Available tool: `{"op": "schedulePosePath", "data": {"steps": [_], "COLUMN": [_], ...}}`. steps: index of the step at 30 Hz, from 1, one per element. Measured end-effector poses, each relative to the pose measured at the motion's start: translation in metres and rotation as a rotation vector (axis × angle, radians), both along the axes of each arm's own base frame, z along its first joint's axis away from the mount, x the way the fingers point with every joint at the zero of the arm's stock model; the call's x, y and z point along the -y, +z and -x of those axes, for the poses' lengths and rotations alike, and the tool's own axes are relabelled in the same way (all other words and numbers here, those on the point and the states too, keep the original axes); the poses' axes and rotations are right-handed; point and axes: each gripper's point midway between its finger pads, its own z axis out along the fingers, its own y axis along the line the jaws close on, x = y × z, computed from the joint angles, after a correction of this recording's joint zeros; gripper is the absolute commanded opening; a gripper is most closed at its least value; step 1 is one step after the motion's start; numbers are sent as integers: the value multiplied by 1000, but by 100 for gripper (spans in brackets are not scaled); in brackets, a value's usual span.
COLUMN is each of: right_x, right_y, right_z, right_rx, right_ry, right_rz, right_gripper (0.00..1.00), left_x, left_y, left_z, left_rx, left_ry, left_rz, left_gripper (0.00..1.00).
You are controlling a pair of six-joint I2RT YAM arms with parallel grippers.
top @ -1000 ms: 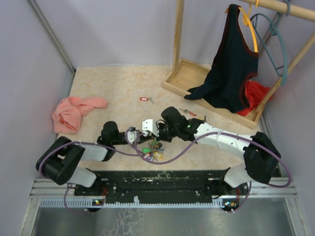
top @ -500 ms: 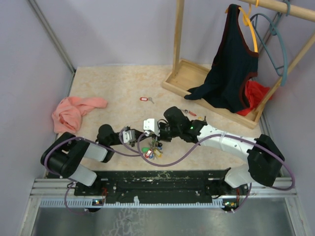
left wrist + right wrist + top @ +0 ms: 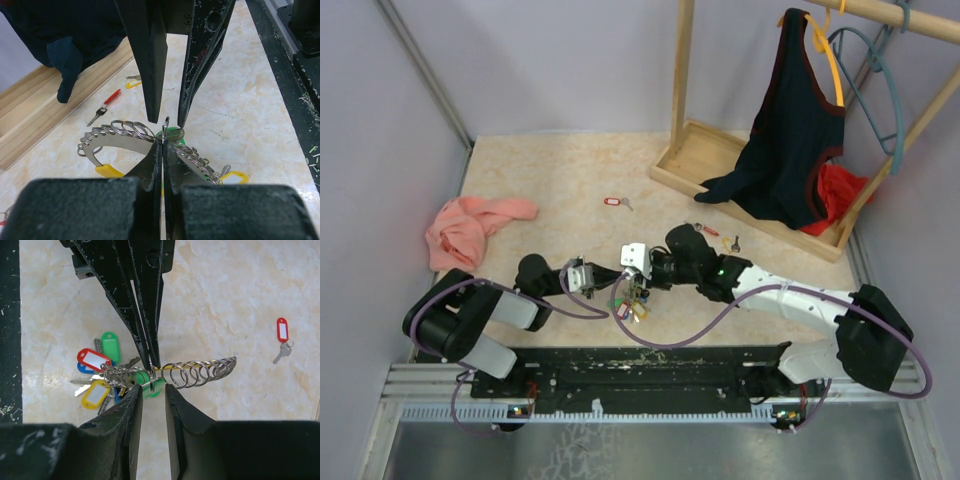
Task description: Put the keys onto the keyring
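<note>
1. At the near middle of the desk (image 3: pixel 550 170), I am pinching the keyring (image 3: pixel 197 372) with my left hand (image 3: pixel 163 146), the two fingers pressing tight together on its thin wire.
2. The keyring is arching out to both sides of that pinch, carrying a row of small split loops.
3. A bunch of keys (image 3: pixel 97 375) with red, yellow, green and blue tags is hanging from one end of the ring in the air just beneath my hands.
4. My right hand (image 3: pixel 151 390) is facing the left one tip to tip, its fingers standing apart with a narrow gap and gripping nothing.
5. A green tag (image 3: pixel 173 134) with its small loop is sitting right at my left fingertips, in line with the gap of my right hand.
6. A red-tagged key (image 3: pixel 282 332) is lying alone farther out on the desk, well apart from the ring.
7. Two more loose keys, a red one (image 3: pixel 106 105) and a yellow one (image 3: pixel 131 83), are lying near the wooden rack base (image 3: pixel 700 160).
8. A pink cloth (image 3: pixel 470 228) is lying crumpled at the left side, and a dark top (image 3: pixel 790 140) is hanging on the rack.
</note>
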Motion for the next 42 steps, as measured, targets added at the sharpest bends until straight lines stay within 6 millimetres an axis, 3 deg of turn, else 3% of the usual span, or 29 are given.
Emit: {"op": "schedulePosePath", "data": {"steps": [5,11,27,42], "right_x": [0,-1,1,-9], "right_y": [-2,-2,-6,3], "right_z": [0,-1,6,7], "right_rx": [7,8,-16,-5], "right_ry": [-1,0,24,54], "right_rz": [-10,-13,6,27], "right_gripper": [18,0,0,0], "left_x": [0,1,2,1], "left_y": [2,2,-4,-11], "left_z": [1,2,4,1], "left_rx": [-1,-4,-32,-70], "left_ry": [-7,-13,-28,-14], "left_rz": [5,8,-14,-55], "left_gripper": [0,0,0,0]}}
